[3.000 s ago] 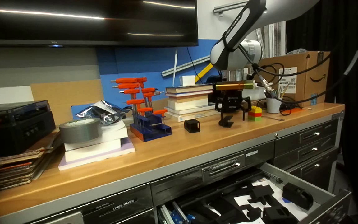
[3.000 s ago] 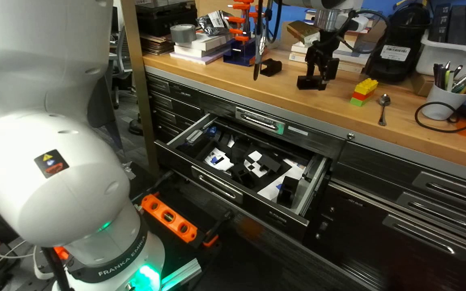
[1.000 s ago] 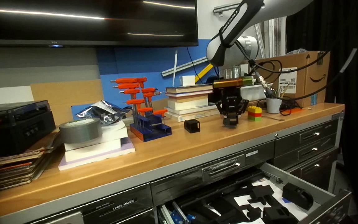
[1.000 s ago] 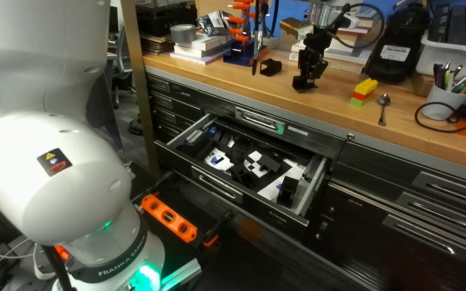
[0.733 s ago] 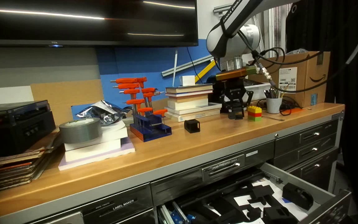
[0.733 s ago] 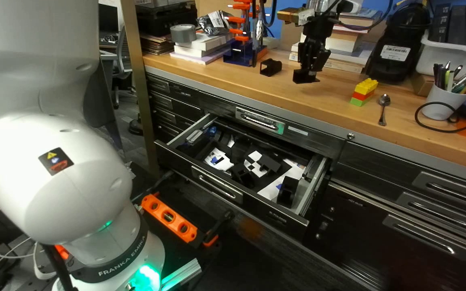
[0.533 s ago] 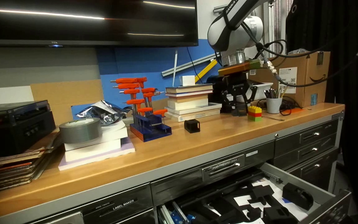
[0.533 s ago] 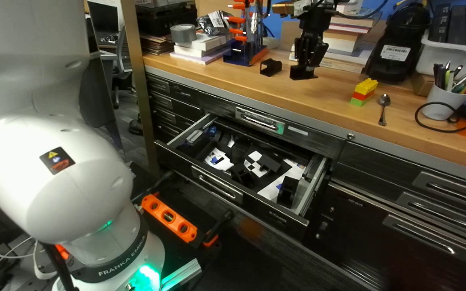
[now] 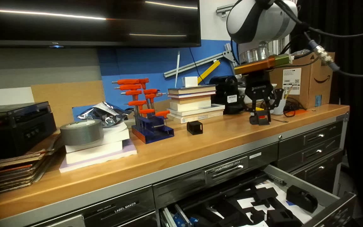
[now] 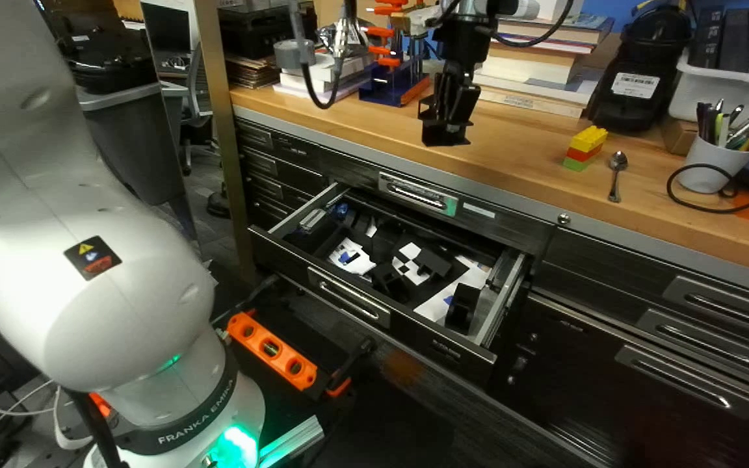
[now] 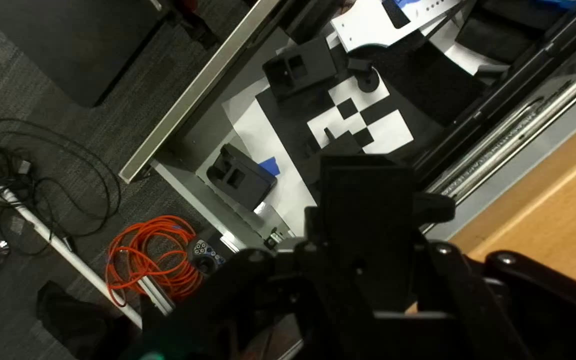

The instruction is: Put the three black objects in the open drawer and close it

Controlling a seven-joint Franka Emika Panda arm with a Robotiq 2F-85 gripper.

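Observation:
My gripper is shut on a black block-like object, holding it in the air. In an exterior view, the gripper hangs above the tabletop's front part, behind the open drawer. The wrist view looks down on the drawer's inside past the held object. Another black object, a hollow block, rests on the table left of the gripper; the arm mostly covers it in an exterior view. Inside the drawer sit a black block near the side wall and a similar black piece near the front.
More black parts and white sheets fill the drawer. On the wooden table stand a hex-key rack, stacked books, a toy-brick stack, a spoon and a pen cup. A closed drawer's handle sits above the open one.
Three seconds ago the gripper was at a black object lying on the table. It has lifted that object and carried it forward, toward the table's front edge and the drawer.

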